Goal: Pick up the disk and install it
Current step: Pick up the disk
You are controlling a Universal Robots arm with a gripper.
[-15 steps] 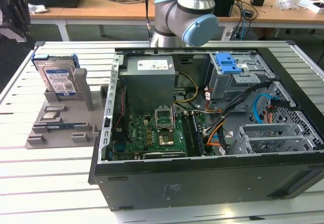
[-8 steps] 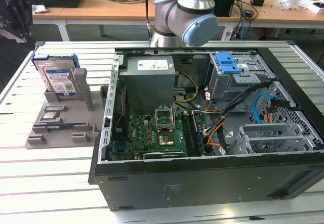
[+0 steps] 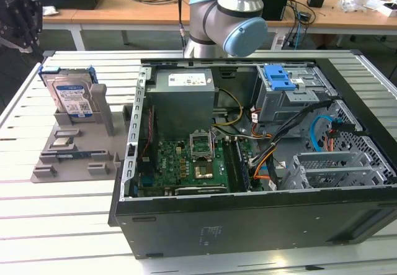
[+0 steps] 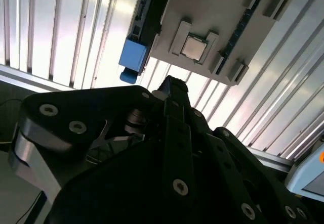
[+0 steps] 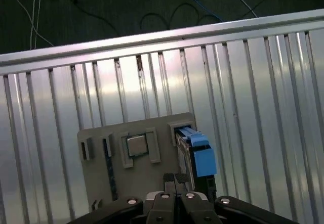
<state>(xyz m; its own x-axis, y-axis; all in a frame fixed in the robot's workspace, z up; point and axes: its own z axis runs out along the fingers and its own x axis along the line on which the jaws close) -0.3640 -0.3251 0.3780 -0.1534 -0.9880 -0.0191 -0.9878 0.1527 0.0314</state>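
Overhead, in the first wrist view, the gripper hangs above the slatted table, fingers pressed together on nothing. At the exterior view's left, the disk stands on edge in a grey holder, its white-and-blue label too small to read. A processor chip and a memory stick fill other pockets. Rightward, the open computer case holds a white-stickered power supply, a motherboard and a blue latch.

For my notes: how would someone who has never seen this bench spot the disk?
Find the open computer case; on the exterior view's left of it a grey tray lies on the slatted table. The disk stands upright at its far end: silver, blue-framed, white-and-blue label, unlike the small chip lying flat nearby.
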